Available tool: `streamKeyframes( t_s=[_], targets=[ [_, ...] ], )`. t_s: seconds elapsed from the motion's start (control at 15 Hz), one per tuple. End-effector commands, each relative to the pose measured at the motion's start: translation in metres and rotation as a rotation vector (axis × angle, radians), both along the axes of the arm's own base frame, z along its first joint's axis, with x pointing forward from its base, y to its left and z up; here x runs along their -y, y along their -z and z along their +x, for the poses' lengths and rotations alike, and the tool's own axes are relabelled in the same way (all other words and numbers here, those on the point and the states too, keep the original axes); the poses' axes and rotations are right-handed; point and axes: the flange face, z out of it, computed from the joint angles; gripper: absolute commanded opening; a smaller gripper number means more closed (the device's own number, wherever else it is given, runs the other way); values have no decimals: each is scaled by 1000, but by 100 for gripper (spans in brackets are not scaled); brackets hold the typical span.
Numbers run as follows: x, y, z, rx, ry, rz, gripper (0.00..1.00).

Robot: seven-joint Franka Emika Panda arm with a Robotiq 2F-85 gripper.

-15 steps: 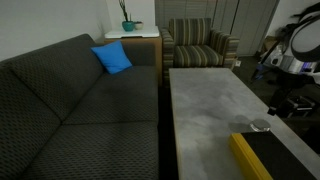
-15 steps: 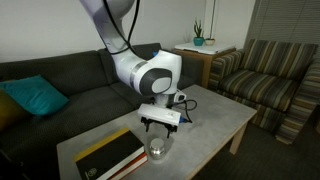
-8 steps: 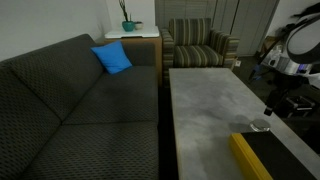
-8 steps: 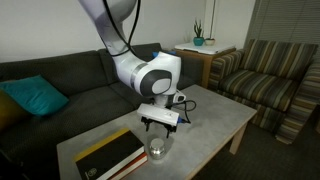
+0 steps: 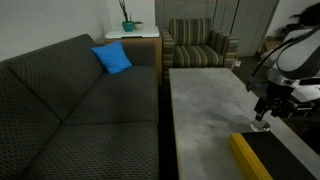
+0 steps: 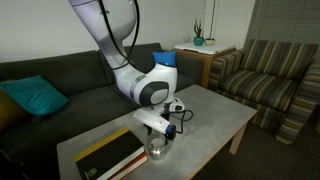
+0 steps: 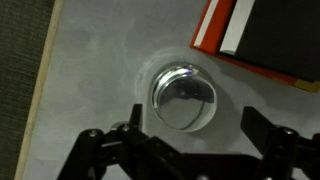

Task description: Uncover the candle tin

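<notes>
Scene: The Franka arm's gripper [image 6: 155,135] hangs low over the grey table [image 6: 212,112], its fingers spread wide and holding nothing.
Tin: The candle tin [image 7: 183,97] sits on the table directly beneath. In the wrist view it lies between the two fingers, and its shiny flat lid appears to be on.
Neighbour: The corner of the stack of books [image 7: 272,40] lies just beside the tin.
Risk, sliding: If one finger meets the tin first, the light tin would likely skid across the smooth tabletop.
Risk, wrong grip: If the fingers close on the body instead of the lid, the whole tin would probably lift, still covered.
Risk, snag: A finger descending on the book side could catch that corner.
Unclear: The finger height above the table cannot be told.
</notes>
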Motion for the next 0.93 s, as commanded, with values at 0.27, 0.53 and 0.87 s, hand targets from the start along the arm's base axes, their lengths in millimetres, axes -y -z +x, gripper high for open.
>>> streamKeyframes(
  t_s=[0.27, 0.53, 0.87],
  targets=[
    [-1, 37, 14, 18, 91, 4, 100],
    [1, 54, 16, 21, 114, 3, 100],
    [-7, 55, 9, 0, 170, 35, 100]
  ],
)
